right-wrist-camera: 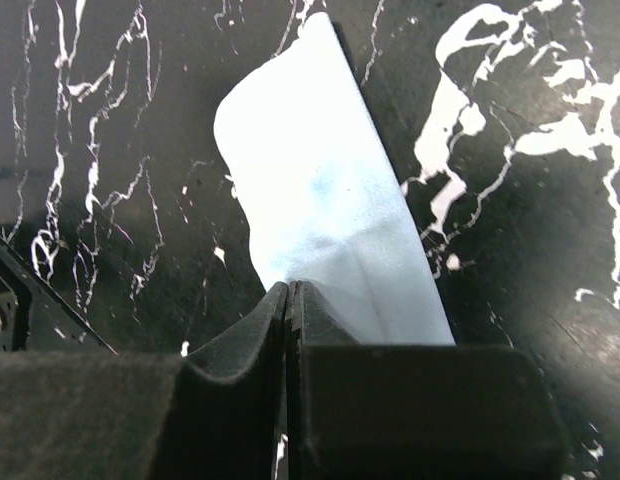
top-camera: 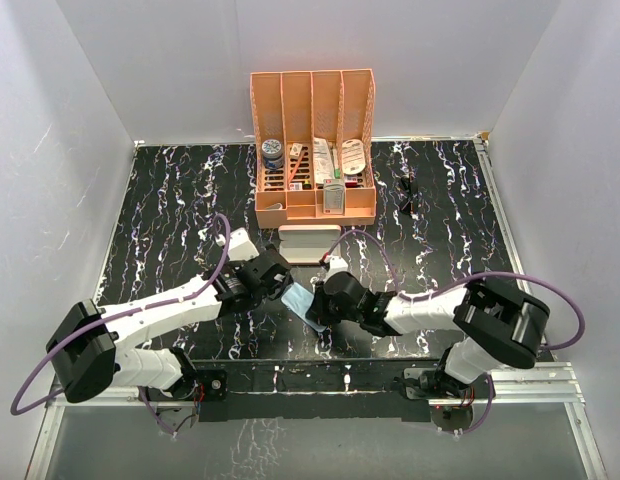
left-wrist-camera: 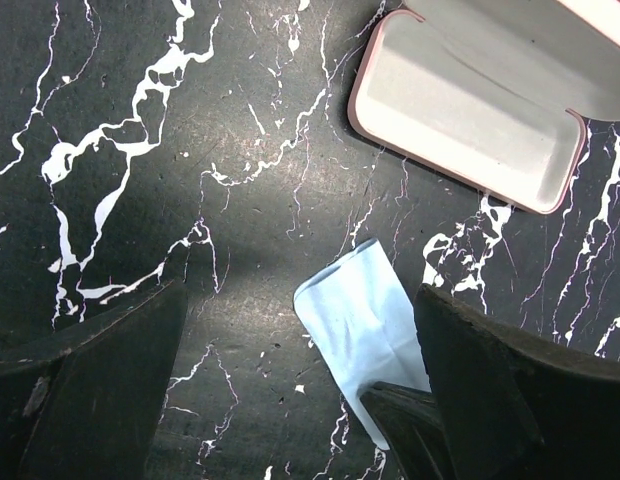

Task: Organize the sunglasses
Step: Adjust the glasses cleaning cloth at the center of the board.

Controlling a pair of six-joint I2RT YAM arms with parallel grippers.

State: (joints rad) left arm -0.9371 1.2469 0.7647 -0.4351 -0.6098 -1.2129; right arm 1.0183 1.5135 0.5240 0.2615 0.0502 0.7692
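Two end effectors work near the middle of the worktop (top-camera: 170, 200), and neither is on the sunglasses (top-camera: 408, 193). These lie well apart from both, at the far right, just beside the orange organizer (top-camera: 315, 210). They show only as a small dark shape on dark marble, too small to tell whether the arms are folded.

The right end effector (right-wrist-camera: 288, 290) has its fingers pressed together on one edge of the light blue cloth (right-wrist-camera: 310, 190), which curls up out of the pinch. The left end effector (left-wrist-camera: 300, 295) stands wide apart and holds nothing, low over the worktop with the cloth's free end below and beside its fingers. The pink case (left-wrist-camera: 460, 110) lies open and empty just beyond.

As for handling, the sunglasses look very light and thin-framed, so they should lift with little force. They are probably delicate at the hinges and easy to twist. The lenses are likely slick and prone to smudges or scratches, and so are poor places to pinch. The safest hold would seem to be across the bridge or along the top bar of the frame, closing gently. A thin frame lying flat may skid across the smooth worktop or tip as the fingers close, so a square approach from above is advisable
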